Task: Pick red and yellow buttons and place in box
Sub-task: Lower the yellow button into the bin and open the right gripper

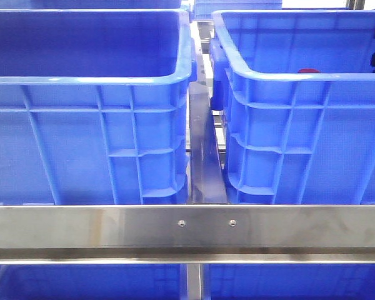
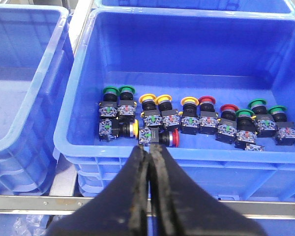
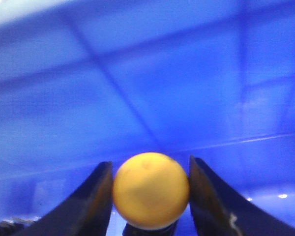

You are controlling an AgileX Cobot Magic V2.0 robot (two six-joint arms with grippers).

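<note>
Evidently the sorting is in progress, not finished. In the right wrist view the right gripper (image 3: 150, 189) has a yellow button (image 3: 151, 190) between its fingers (image 3: 91, 204), the rounded cap facing the camera and filling the gap; the jaws press on it from both sides, so it looks pinched and carried. Behind it there is only blurred blue plastic, probably a crate wall or floor, and which crate cannot be told.

The left gripper (image 2: 148, 162) is pressed together with nothing in it, hovering above the near rim of a crate (image 2: 137, 157). Just beyond its tips a row of buttons lies on that crate's floor: green ones (image 2: 109, 91), yellow ones (image 2: 148, 98) and red ones (image 2: 207, 101), with one red button (image 2: 174, 138) on its side close beyond the fingertips. So several red and yellow pieces remain to be picked.

How many have already gone into the box (image 1: 87, 75) is hidden: the front view sees only its outer wall and part of the inside, not the floor. A sliver of red (image 1: 309, 70) shows over the right crate's rim (image 1: 300, 76), too small to identify. Only one gripper's fingers are visible in the front view, at its right edge.
</note>
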